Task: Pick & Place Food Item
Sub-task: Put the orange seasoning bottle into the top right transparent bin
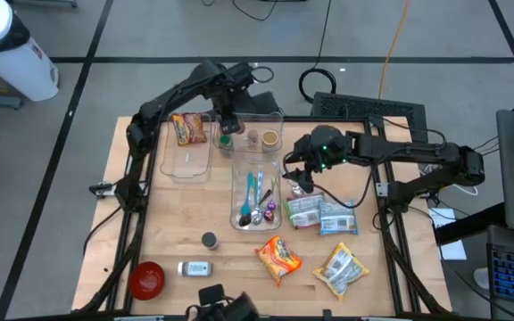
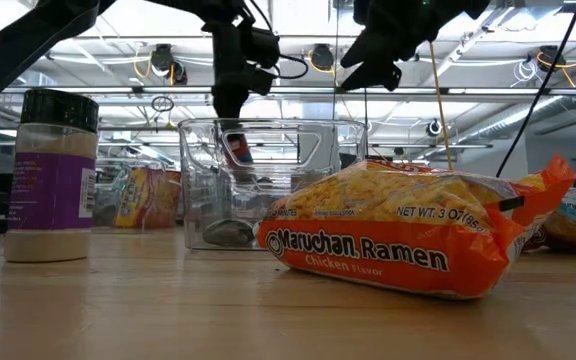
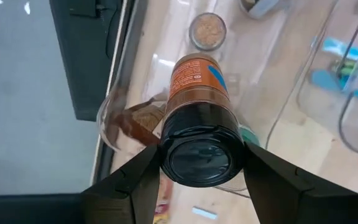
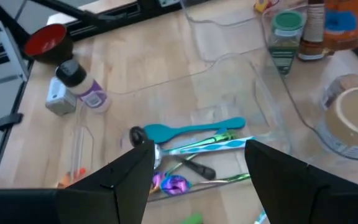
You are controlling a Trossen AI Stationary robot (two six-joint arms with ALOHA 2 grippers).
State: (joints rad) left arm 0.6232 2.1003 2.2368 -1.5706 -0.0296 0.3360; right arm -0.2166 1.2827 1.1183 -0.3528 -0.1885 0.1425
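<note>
So, quick rundown for you, everything placed off the clear utensil bin [image 1: 255, 198] mid-bench:

Left gripper [image 3: 201, 171]: clamped on a brown spice bottle [image 3: 196, 106] with a black cap, up over the clear container [image 1: 270, 120] just behind the bin.

Right gripper [image 4: 197, 165]: fingers spread apart, nothing in them, hanging above the bin's right side.

Ramen packet [image 1: 278, 258]: flat on the bench just in front of the bin.

Second ramen packet [image 1: 187, 128]: in the clear tray [image 1: 186, 160] behind-left of the bin.

Red bowl [image 1: 146, 279]: front-left, well apart from the bin.
</note>
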